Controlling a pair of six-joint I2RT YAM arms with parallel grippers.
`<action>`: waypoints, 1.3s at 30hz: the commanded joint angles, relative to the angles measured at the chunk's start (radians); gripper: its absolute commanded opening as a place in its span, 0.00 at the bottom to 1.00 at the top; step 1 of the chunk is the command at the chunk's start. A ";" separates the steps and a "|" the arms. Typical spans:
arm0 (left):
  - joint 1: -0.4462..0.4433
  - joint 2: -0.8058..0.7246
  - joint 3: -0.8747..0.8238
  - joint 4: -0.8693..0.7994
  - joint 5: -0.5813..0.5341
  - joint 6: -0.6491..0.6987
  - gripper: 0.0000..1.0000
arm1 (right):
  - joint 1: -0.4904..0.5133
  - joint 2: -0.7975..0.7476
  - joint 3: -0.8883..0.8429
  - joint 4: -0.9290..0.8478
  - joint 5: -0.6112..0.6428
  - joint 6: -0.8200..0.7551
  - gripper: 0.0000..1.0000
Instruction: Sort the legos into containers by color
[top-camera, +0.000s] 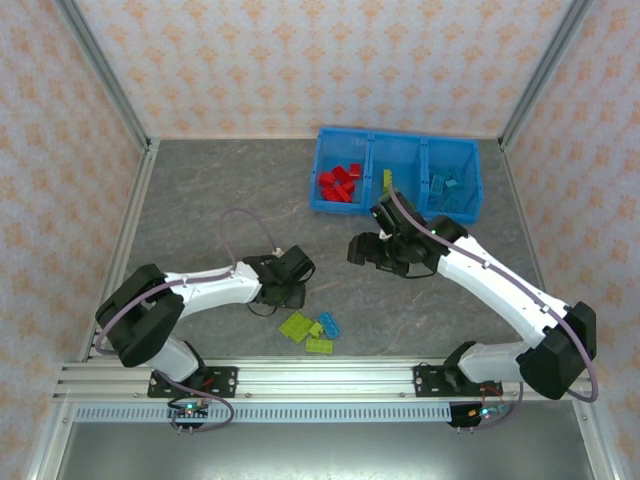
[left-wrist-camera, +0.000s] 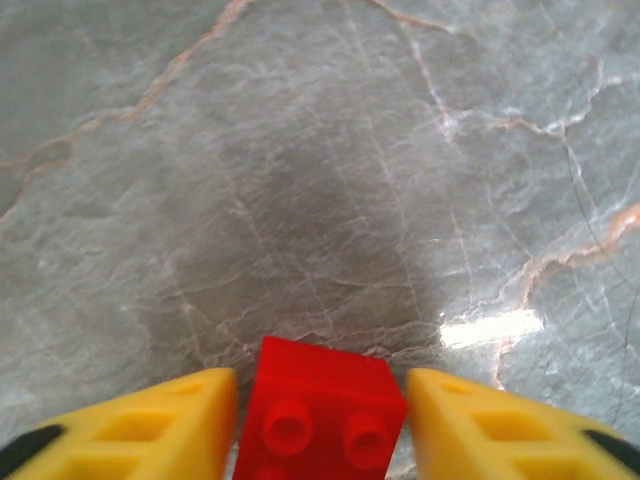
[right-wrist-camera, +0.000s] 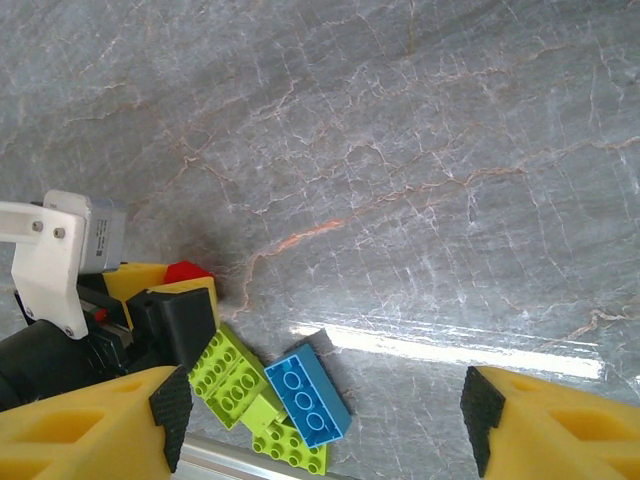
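1. Fingers (left-wrist-camera: 150, 425) of the left gripper (top-camera: 288, 288) are seen pressed against both sides of a red brick (left-wrist-camera: 320, 410), which is pinched close above the grey table (top-camera: 200, 200); whether it rests on the surface cannot be told.
2. On the right gripper (top-camera: 365, 250), the fingers (right-wrist-camera: 90, 430) are spread wide with nothing gripped between them, and it is hung above the table just in front of the blue bin (top-camera: 396, 132).
3. At the far side of the table, a heap of red bricks (top-camera: 340, 183) is held in the bin's left compartment, a lime green piece (top-camera: 388, 180) in the middle one, and light blue bricks (top-camera: 447, 185) in the right one.
4. Just beside the left gripper, near the front rail, loose lime green bricks (right-wrist-camera: 232, 375) and one light blue brick (right-wrist-camera: 307, 392) are clustered together, touching one another.
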 joint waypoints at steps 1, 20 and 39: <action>-0.004 0.028 0.025 0.014 0.019 -0.002 0.38 | 0.001 0.000 -0.013 -0.019 0.030 0.019 0.74; 0.068 0.215 0.762 -0.108 -0.281 0.217 0.20 | 0.001 -0.138 -0.015 -0.036 0.214 0.116 0.74; 0.178 0.917 1.668 -0.188 -0.125 0.358 0.38 | 0.000 -0.406 -0.088 -0.167 0.291 0.200 0.75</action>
